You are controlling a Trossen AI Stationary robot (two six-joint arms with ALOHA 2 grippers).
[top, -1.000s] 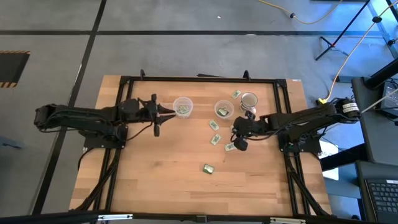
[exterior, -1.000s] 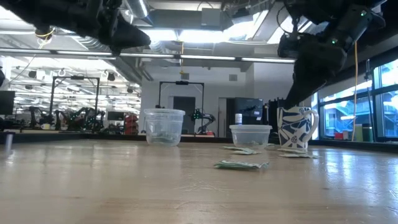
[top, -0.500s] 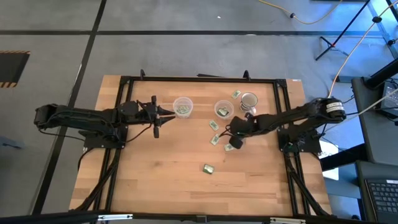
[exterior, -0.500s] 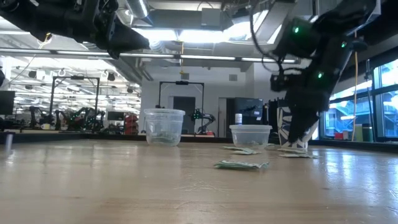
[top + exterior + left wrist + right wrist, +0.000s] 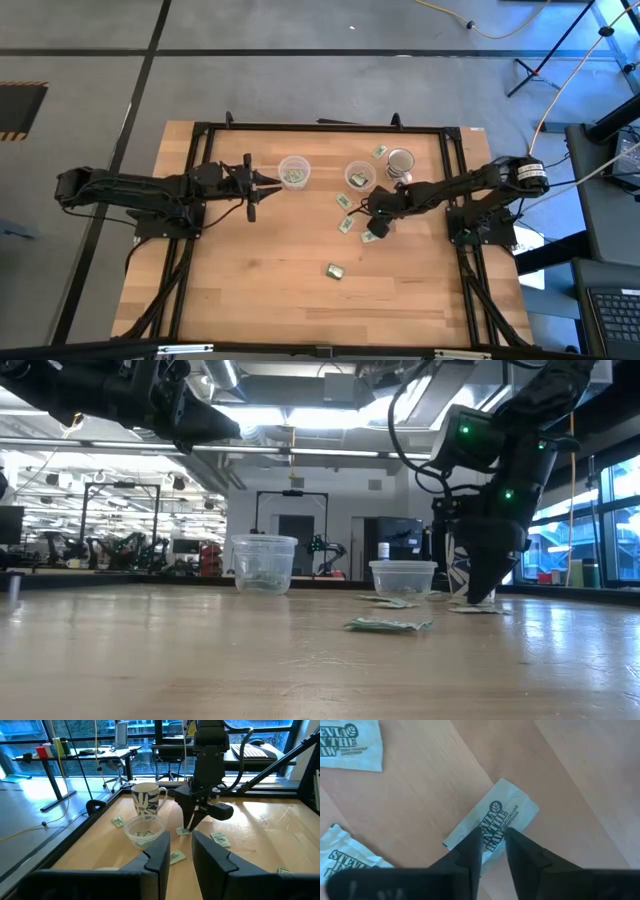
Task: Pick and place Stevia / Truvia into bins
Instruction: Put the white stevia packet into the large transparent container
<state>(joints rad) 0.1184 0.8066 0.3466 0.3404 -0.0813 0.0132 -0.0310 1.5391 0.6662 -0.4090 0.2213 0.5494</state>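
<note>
Right gripper (image 5: pixel 487 851) down on Stevia sachet (image 5: pixel 492 819), fingers narrow, straddling its middle; long axis runs roughly left to right; left fingers narrow, idle

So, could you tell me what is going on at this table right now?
The robot is sorting sweetener packets into clear cups. Its right hand is down at the tabletop, fingers narrowly apart over one packet lying flat on the wood, apparently about to pinch it. Other packets lie loose nearby. Two cups already hold a few, beside a patterned mug. The left hand waits in the air next to the left cup.
</note>
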